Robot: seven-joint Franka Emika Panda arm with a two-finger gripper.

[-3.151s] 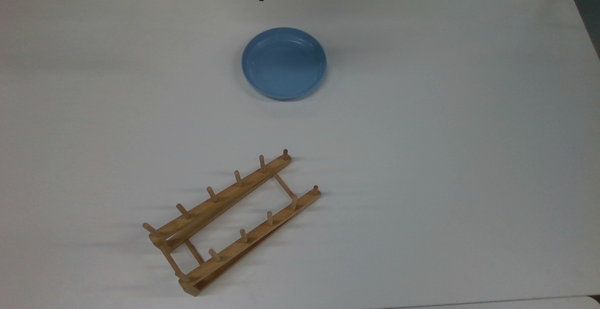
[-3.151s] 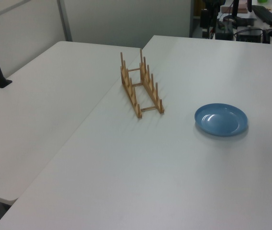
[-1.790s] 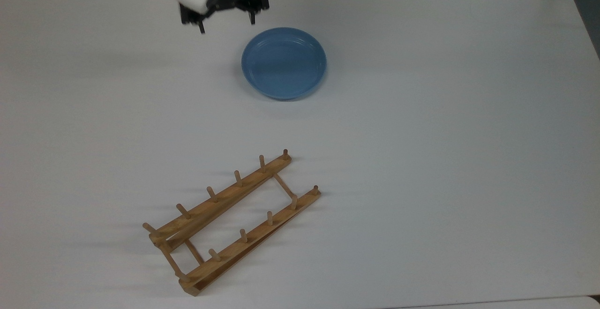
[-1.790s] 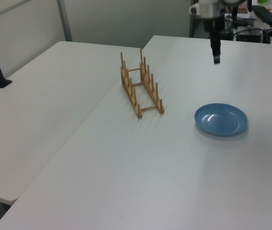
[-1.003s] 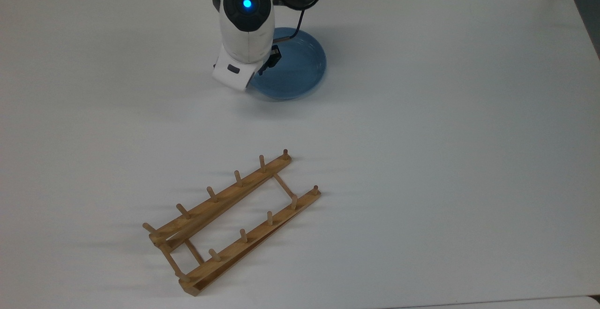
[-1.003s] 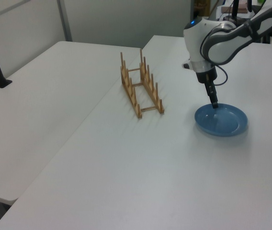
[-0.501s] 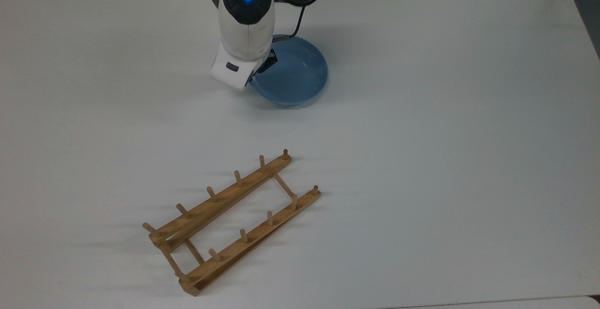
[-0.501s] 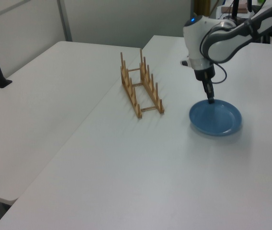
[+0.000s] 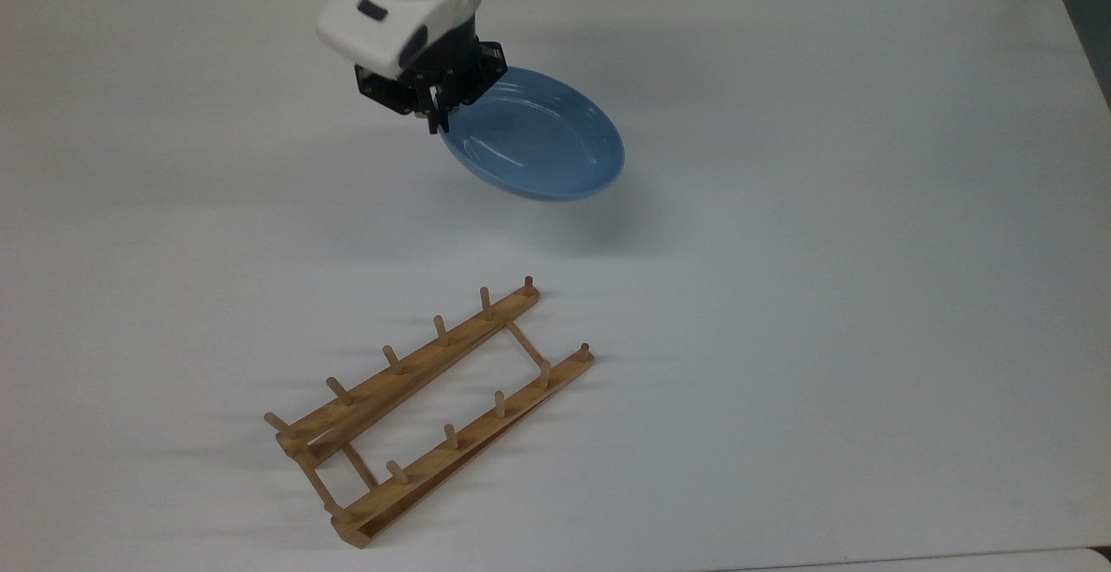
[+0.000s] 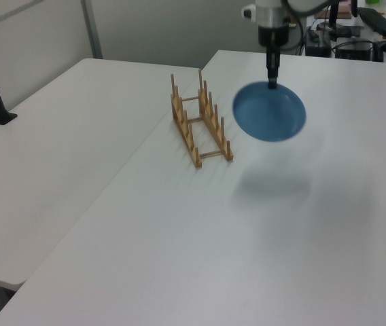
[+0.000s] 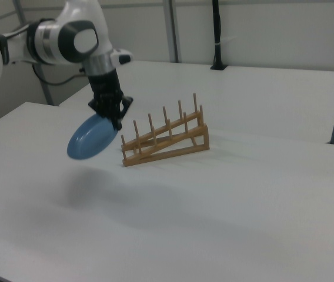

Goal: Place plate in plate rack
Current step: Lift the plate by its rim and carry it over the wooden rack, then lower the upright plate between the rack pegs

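Right view. Upper left of the frame: the robot arm reaches down to the gripper, whose fingers pinch the upper rim of the plate. The plate hangs tilted, clear of the white table, with a soft shadow on the tabletop beneath it. Centre of the frame: the plate rack stands on the table just right of the plate, pegs upright, its slots empty.

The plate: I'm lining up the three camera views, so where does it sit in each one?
Top view: plate upper middle, hanging from the gripper.
Left view: plate upper right of centre, right of the plate rack.
Right view: plate left of centre, left of the rack.
Shared landmark: the plate rack.
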